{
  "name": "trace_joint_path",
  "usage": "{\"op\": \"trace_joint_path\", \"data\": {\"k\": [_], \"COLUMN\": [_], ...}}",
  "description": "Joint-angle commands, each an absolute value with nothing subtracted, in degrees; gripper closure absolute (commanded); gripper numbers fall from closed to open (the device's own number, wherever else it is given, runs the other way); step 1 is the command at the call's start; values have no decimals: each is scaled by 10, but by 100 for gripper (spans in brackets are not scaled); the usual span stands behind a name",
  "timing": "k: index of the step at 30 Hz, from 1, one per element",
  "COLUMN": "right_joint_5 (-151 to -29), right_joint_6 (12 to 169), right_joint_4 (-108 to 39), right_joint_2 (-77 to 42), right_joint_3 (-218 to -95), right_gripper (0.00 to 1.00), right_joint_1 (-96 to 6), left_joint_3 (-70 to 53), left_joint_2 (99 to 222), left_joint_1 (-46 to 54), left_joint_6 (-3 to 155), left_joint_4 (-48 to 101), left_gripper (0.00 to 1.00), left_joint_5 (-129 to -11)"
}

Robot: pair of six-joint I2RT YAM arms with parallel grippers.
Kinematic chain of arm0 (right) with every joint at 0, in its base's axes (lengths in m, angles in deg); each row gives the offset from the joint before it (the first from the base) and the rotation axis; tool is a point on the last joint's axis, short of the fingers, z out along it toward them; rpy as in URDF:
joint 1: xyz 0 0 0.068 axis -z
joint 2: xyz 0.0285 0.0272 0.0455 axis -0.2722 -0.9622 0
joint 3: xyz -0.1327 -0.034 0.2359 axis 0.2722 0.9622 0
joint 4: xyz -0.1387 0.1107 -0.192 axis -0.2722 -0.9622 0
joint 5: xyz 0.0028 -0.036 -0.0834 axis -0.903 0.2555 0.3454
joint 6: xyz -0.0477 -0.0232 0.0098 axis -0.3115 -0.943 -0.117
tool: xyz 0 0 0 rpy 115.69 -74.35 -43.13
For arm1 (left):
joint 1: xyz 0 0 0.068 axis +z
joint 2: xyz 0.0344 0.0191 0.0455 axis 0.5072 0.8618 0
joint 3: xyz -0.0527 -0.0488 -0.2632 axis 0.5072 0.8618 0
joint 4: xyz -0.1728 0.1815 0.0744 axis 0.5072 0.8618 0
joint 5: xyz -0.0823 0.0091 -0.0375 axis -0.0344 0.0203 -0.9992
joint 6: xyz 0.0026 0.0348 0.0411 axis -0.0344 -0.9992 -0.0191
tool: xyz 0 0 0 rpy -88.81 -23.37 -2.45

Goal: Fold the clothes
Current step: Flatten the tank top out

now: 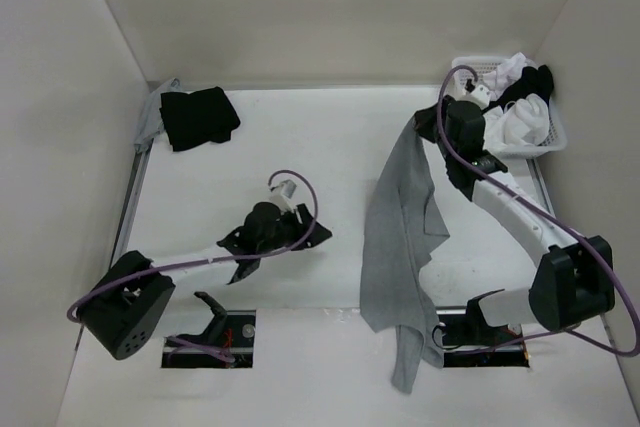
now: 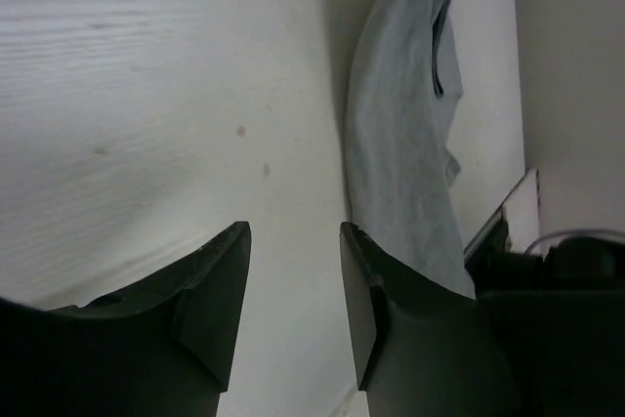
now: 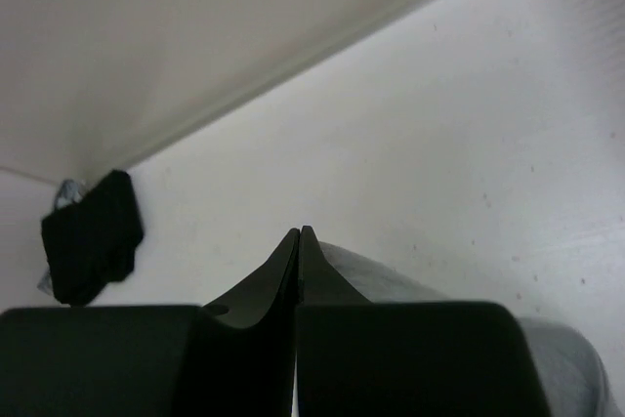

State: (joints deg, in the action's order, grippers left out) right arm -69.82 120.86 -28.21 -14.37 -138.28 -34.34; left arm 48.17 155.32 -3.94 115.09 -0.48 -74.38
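The clothes (image 1: 400, 237), a light-grey knit top, hang in a long strip from the back right of the table down towards its front edge. My right gripper (image 1: 428, 130) is shut on the top's upper end and holds it lifted. In the right wrist view the jaws (image 3: 299, 231) are pressed together, and grey fabric (image 3: 391, 280) shows just behind them. My left gripper (image 1: 315, 232) is low over the table's middle, left of the hanging top and apart from it. Its jaws are open (image 2: 293, 231) with only bare table between them, and the grey top (image 2: 400, 163) is just to their right.
A black folded garment (image 1: 198, 117) lies at the back left on a grey cloth (image 1: 150, 115); it also shows as the black garment (image 3: 93, 236) in the right wrist view. A white basket (image 1: 556, 139) with white and black clothes (image 1: 520, 107) stands at the back right. Walls close in on three sides.
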Motion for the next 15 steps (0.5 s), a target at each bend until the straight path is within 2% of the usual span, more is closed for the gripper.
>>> {"op": "trace_joint_path", "data": {"k": [1,3,7,15], "right_joint_5": [-703,-705,-711,-728], "right_joint_6": [1225,1226,1221,1221], "right_joint_4": [-205,-205,-212,-215], "right_joint_2": [-150,-156,-151,-119], "right_joint_3": [-1442,-1453,-1467,-1461], "right_gripper": [100,100,100,100], "right_joint_1": [-319,-310,-298,-292], "left_joint_3": [412,376,308,242], "left_joint_2": [1557,1577,1637,1755], "left_joint_1": [-151,-223,-314,-360], "left_joint_6": [1065,1042,1015,996], "left_joint_4": [64,99,176,227], "left_gripper": [57,53,52,50], "left_joint_5": [-699,-673,-653,-617]}}
